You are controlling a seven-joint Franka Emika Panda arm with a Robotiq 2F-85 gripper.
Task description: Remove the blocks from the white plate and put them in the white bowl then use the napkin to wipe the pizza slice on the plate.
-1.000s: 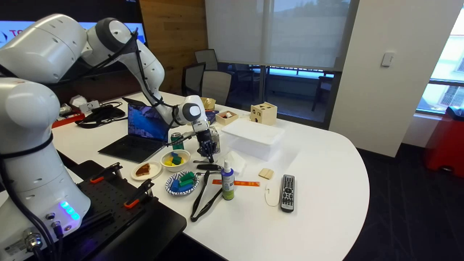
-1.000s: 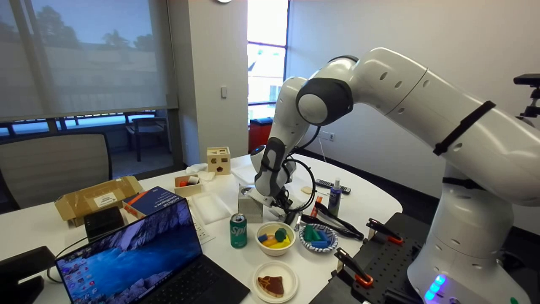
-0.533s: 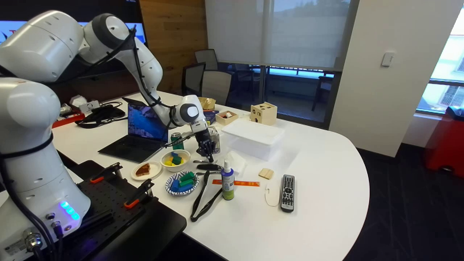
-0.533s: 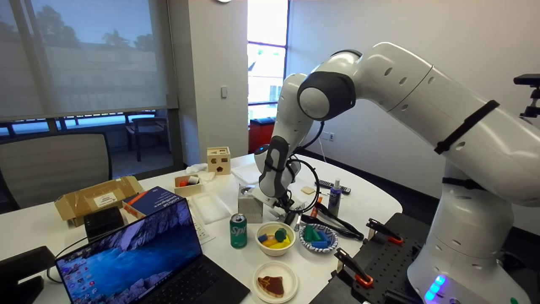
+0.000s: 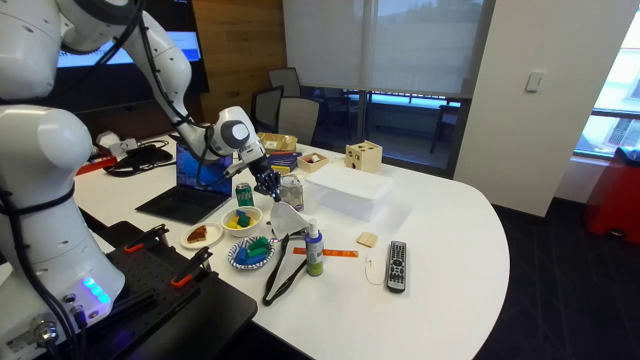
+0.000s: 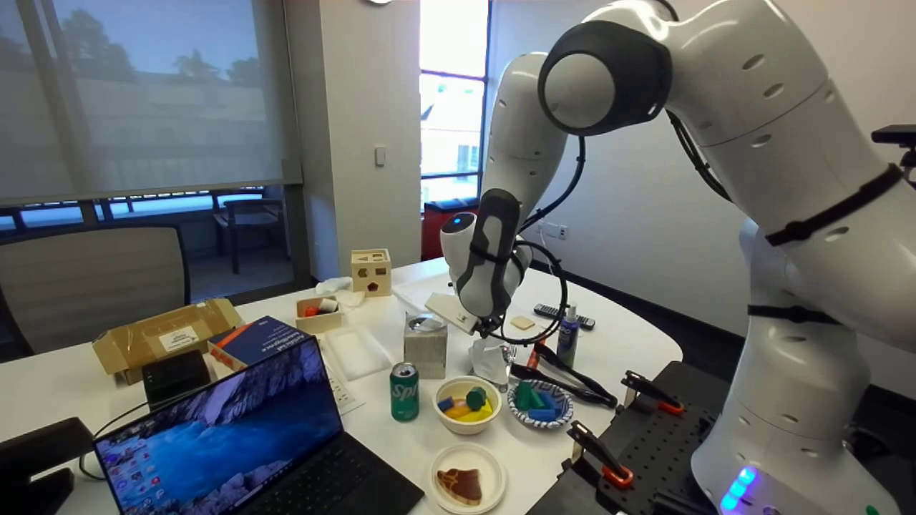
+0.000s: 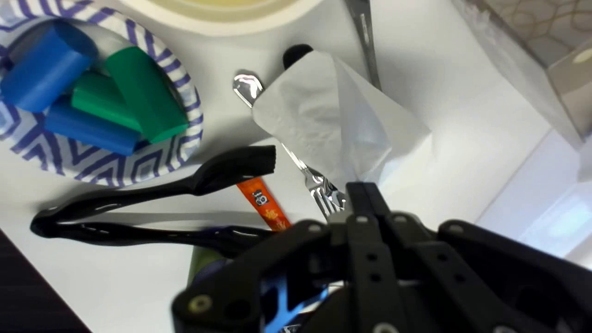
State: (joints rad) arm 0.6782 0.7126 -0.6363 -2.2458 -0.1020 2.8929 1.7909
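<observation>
My gripper (image 5: 276,198) is shut on a corner of the white napkin (image 5: 286,220). The napkin hangs from the fingertips over silver cutlery; it also shows in the wrist view (image 7: 310,111). The white bowl (image 6: 466,428) holds yellow, blue, green and orange blocks and stands beside the napkin. The white plate (image 6: 494,468) carries only the brown pizza slice (image 6: 461,486); the slice also shows in an exterior view (image 5: 197,234). A patterned bowl (image 7: 115,173) holds blue and green blocks (image 7: 143,95).
A tissue box (image 6: 425,350) and a green can (image 6: 405,393) stand near the bowl. Black tongs (image 5: 280,270), a purple spray bottle (image 5: 314,252) and an orange packet (image 5: 340,253) lie or stand in front. A lidded white box (image 5: 350,192) and a laptop (image 5: 185,205) flank the arm.
My gripper has risen from the table and moved back toward the robot's base. The napkin, which lay near the spray bottle, has come with it and now hangs from the fingertips.
</observation>
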